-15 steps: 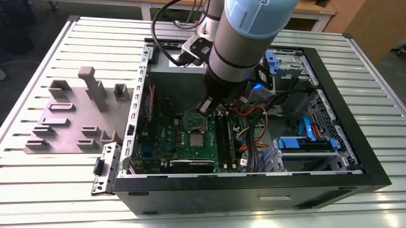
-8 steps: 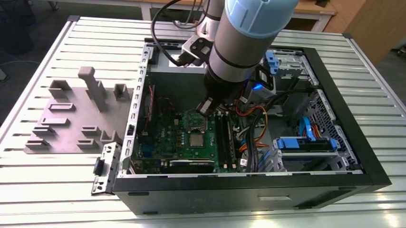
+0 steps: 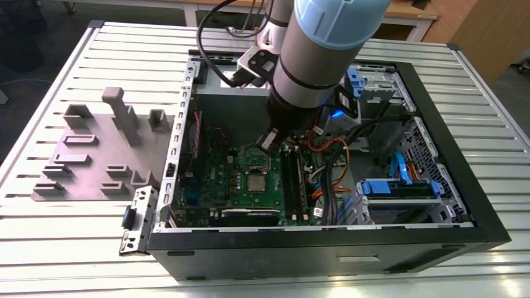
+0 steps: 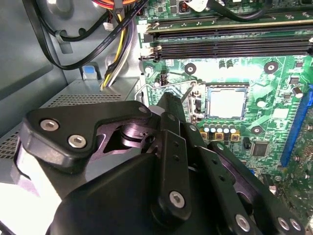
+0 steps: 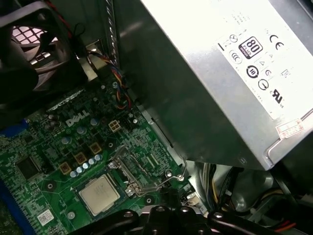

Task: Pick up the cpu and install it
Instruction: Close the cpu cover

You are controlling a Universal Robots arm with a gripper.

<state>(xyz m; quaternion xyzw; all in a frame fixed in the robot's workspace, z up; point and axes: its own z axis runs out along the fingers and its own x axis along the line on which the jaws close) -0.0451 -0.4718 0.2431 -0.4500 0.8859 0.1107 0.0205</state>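
Open black computer tower case [image 3: 463,205] lies on its side on the slatted metal table [image 3: 74,248], arm reaching inside. Green motherboard [image 3: 223,186] sits beneath the black gripper [image 3: 269,141]. Silver boxy power supply [image 5: 205,83] stands close beside the gripper. The cpu [image 3: 257,183], small flat silver square, rests in the socket just below and ahead of the gripper [image 4: 168,105], untouched. The gripper's jaws are shut.

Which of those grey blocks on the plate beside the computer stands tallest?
The narrow grey post at the plate's far edge, near the middle. It rises well above the lower, squatter blocks around it.
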